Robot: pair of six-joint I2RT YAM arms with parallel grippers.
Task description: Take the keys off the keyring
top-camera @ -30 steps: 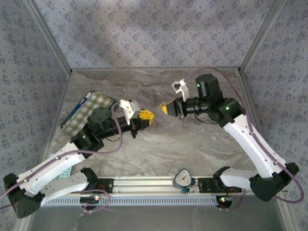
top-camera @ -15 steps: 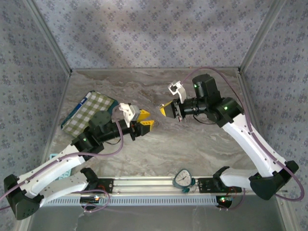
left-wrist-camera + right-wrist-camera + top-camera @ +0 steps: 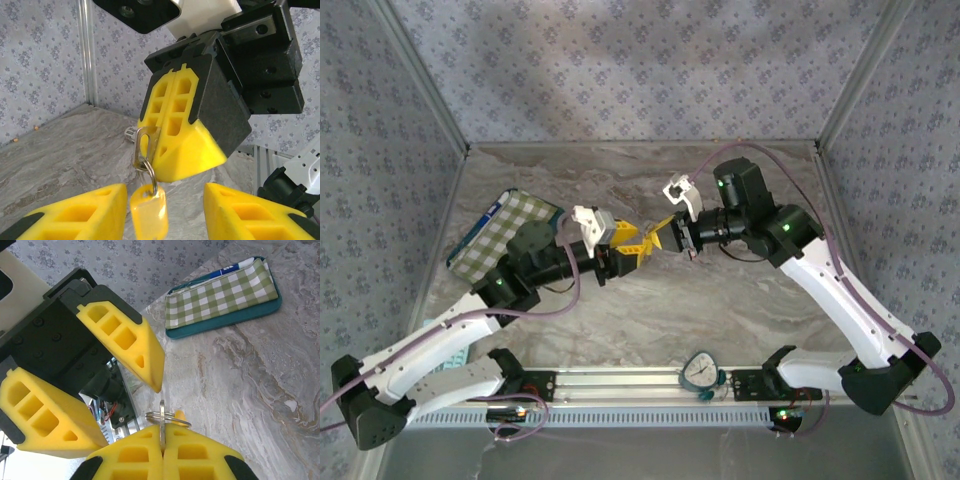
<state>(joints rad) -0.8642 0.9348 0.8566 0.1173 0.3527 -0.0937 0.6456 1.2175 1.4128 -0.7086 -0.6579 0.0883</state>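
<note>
Counter: grey marble, patterned walls behind.
Right gripper [image 3: 658, 233]: jaws together, clamped on the keyring's [image 3: 144, 166] top metal loop.
Left gripper [image 3: 636, 247]: jaws apart, straddling the space just under the keyring, touching nothing.
Key [image 3: 148, 216]: yellow head dangles below the keyring, long axis vertical, between the left fingers [image 3: 90, 212].
Next move: left arm nearer; probably close on the key and pull away from the keyring.
Cloth [image 3: 500, 235]: checked, well left of the keyring.
</note>
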